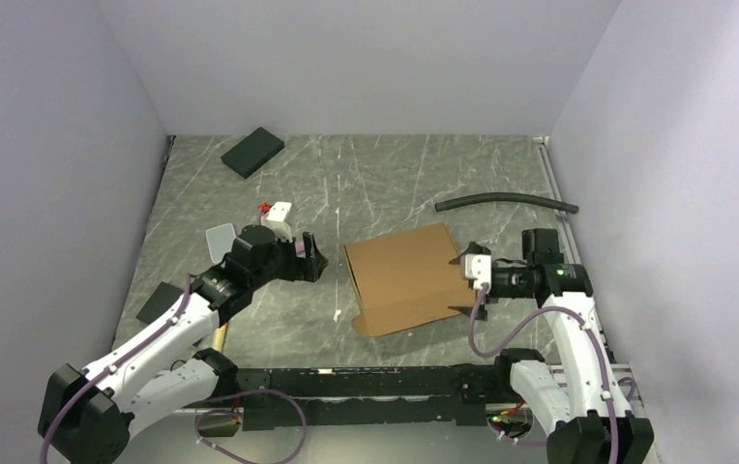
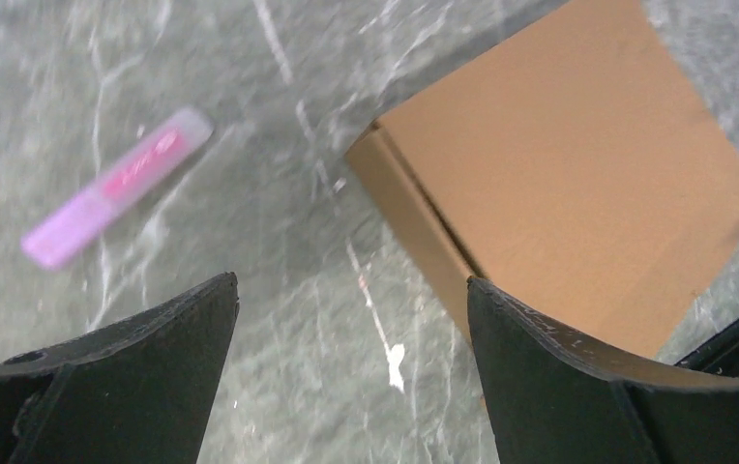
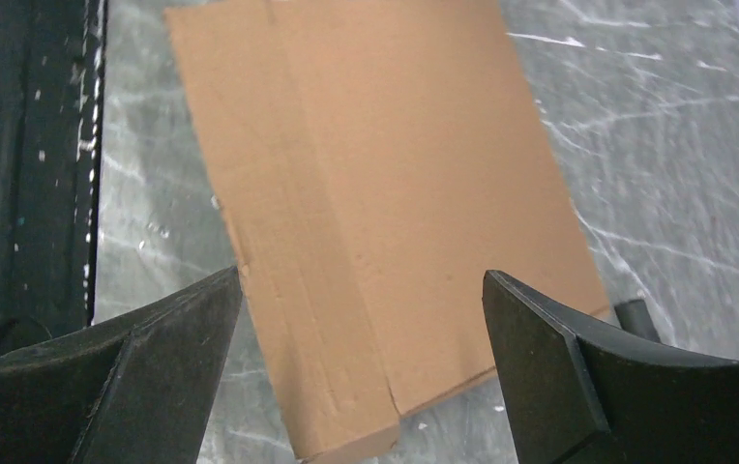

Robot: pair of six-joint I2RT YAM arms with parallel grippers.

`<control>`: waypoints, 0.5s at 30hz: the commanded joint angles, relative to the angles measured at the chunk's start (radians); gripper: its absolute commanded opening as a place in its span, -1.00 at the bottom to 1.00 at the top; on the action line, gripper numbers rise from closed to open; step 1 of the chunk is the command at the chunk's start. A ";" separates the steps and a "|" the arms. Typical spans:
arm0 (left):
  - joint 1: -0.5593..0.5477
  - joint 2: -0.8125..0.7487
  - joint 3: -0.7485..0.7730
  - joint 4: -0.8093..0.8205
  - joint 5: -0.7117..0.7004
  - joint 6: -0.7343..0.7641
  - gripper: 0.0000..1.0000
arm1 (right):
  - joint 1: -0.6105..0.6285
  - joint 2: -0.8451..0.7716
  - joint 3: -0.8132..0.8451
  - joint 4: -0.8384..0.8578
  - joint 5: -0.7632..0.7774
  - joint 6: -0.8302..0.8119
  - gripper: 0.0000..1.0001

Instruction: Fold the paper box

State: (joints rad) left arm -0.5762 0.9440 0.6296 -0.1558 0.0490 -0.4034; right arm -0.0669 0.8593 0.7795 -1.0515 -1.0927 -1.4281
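Note:
The paper box [image 1: 406, 277] is plain brown cardboard, lying flat and closed on the grey marbled table between my two arms. My left gripper [image 1: 312, 259] hovers just left of it, open, with only bare table between its fingers [image 2: 351, 285]; the box's near corner [image 2: 578, 184] lies past the right finger. My right gripper [image 1: 460, 283] sits at the box's right edge, open wide. In the right wrist view the box [image 3: 395, 213] lies ahead of the open gripper [image 3: 361, 275], with a creased side panel facing me, and nothing is gripped.
A black pad [image 1: 252, 152] lies at the back left and another [image 1: 158, 302] sits beside my left arm. A black hose [image 1: 506, 201] curves at the back right. A pink tube [image 2: 119, 186] and a translucent card [image 1: 221, 235] lie left of the box.

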 commanded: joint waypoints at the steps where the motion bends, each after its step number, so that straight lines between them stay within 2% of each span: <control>1: 0.006 -0.077 -0.041 -0.102 -0.160 -0.189 0.86 | 0.062 -0.016 -0.070 0.024 0.088 -0.249 0.99; 6: 0.011 -0.088 -0.046 -0.166 -0.257 -0.184 0.83 | 0.162 -0.030 -0.185 0.104 0.221 -0.316 0.99; 12: 0.012 -0.035 -0.005 -0.213 -0.271 -0.164 0.83 | 0.220 -0.055 -0.343 0.309 0.332 -0.344 0.99; 15: 0.012 -0.025 -0.002 -0.217 -0.280 -0.161 0.83 | 0.229 -0.068 -0.399 0.441 0.351 -0.300 0.99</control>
State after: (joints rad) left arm -0.5694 0.9092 0.5823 -0.3561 -0.1871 -0.5472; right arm 0.1490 0.8143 0.4259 -0.8272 -0.7887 -1.7103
